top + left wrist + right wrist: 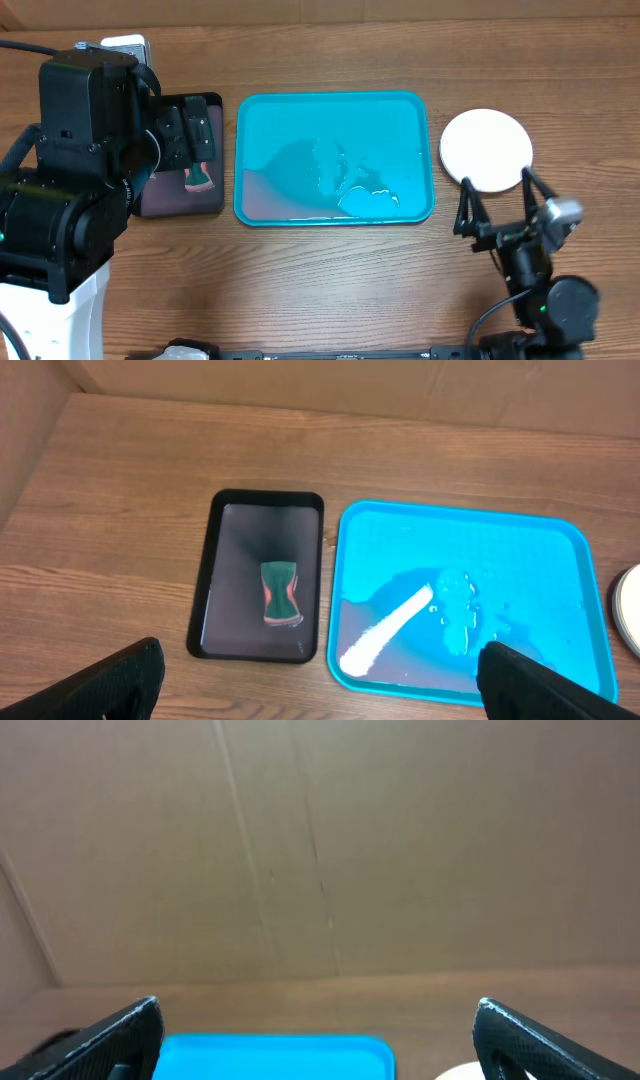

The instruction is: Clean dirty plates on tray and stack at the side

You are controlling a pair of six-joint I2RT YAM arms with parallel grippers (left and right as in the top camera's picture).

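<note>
Overhead: we see the turquoise tray (pixel 300 125) at mid-table with water pooled in it.
Plate: 1 white plate (pixel 487 150) lies on the table just right of the tray, not touching it.
Right gripper (pixel 495 178): jaws spread wide and empty, tips over the plate's near edge.
Left gripper (pixel 330 690): we find it wide apart too, holding nothing.
Black tray (pixel 250 530): left of the turquoise tray, with 1 sponge (pixel 281 592) in it.

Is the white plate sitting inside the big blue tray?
No, the white plate lies on the wooden table beside the tray, not in it.
</note>
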